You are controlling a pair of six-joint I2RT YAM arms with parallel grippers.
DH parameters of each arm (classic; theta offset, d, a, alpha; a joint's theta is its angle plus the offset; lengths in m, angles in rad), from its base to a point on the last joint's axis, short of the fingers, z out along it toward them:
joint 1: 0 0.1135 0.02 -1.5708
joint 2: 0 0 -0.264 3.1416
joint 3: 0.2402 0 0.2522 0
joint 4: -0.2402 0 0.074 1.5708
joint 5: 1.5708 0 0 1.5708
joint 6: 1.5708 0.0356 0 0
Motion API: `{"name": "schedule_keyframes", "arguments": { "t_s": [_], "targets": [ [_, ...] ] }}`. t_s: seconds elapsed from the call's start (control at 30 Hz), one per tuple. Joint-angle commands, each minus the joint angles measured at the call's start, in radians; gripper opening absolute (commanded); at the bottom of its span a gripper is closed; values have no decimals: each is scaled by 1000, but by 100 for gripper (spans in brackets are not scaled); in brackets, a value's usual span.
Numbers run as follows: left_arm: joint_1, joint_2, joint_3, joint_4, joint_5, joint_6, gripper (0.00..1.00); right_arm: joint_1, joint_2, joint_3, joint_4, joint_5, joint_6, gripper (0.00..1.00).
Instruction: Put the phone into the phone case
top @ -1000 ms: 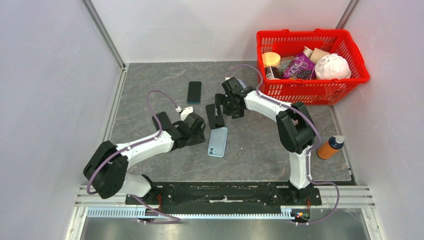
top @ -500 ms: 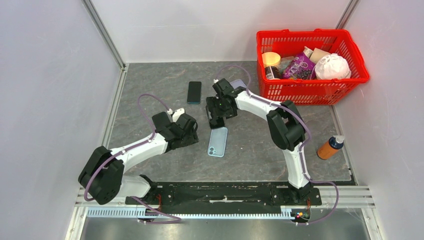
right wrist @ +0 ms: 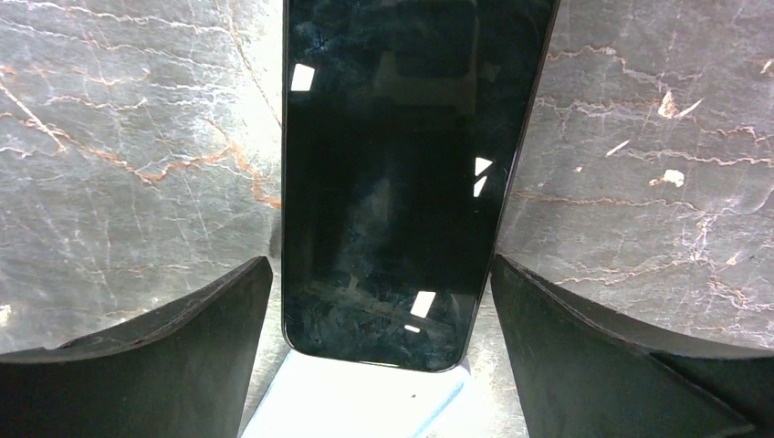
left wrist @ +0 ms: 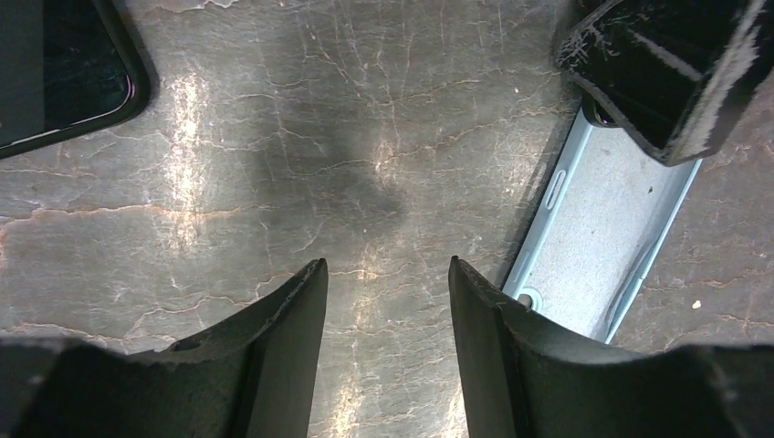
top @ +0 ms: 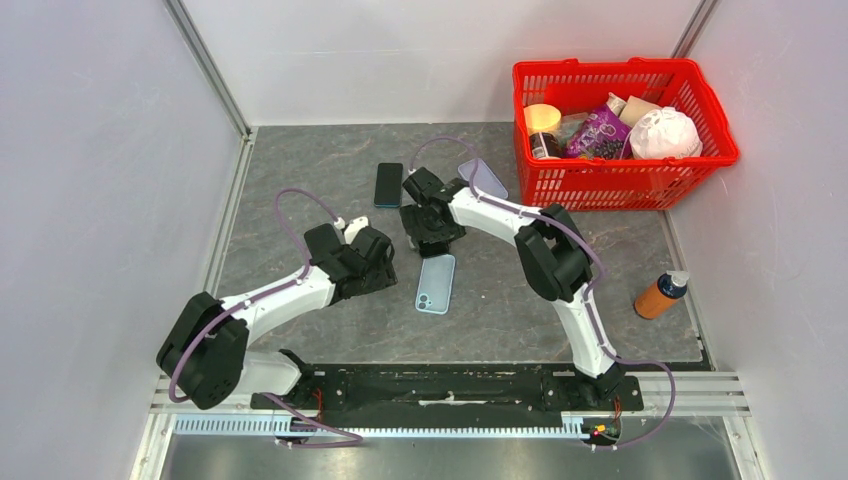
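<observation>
Reading left to right. The left end effector (left wrist: 388,274) hung low over the bare, grey-veined worktop (top: 300,170), fingers apart with nothing between them. Its wrist view cut a second dark phone (top: 388,184) down to one corner. The phone (right wrist: 402,164) lay flat on the worktop near the centre. From above it was mostly hidden beneath the right end effector (top: 428,225), and only the right wrist view showed it clearly. Its far end was cropped by the frame there, and its near end overlapped the far edge of the phone case (top: 436,283). The right end effector's jaws stood wide, one finger just beside each long edge of the phone; whether either pad touched it could not be told. The phone was a black slab, screen up, glossy and smudged, with small bright reflections. The case was pale blue and flat, with a slot in one long side and a round camera opening at its near corner; its far end was covered by the right end effector. Farther right were a clear case (top: 482,177), a red basket (top: 700,95) of mixed items and an orange bottle (top: 660,294).
</observation>
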Motion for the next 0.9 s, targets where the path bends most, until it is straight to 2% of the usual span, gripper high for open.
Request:
{"name": "schedule_keyframes", "arguments": {
  "t_s": [0.0, 0.13, 0.27, 0.47, 0.53, 0.67, 0.87],
  "targets": [
    [7, 3, 0, 37, 6, 14, 57, 23, 52, 66, -72, 106, -10, 97],
    [6, 13, 8, 44, 16, 14, 57, 24, 79, 96, -107, 140, -10, 93],
    [6, 37, 27, 50, 33, 16, 56, 23, 92, 118, -112, 134, -17, 82],
    [6, 74, 66, 55, 57, 32, 55, 4, 72, 127, -114, 113, -16, 48],
    [6, 89, 77, 57, 69, 40, 55, -15, 41, 111, -112, 105, -8, 41],
    [4, 106, 94, 65, 84, 43, 54, -59, -59, 38, -75, 74, 12, 36],
    [-2, 152, 148, 84, 151, 86, 53, -83, -212, -54, -50, 69, 31, 35]
  ]
}}
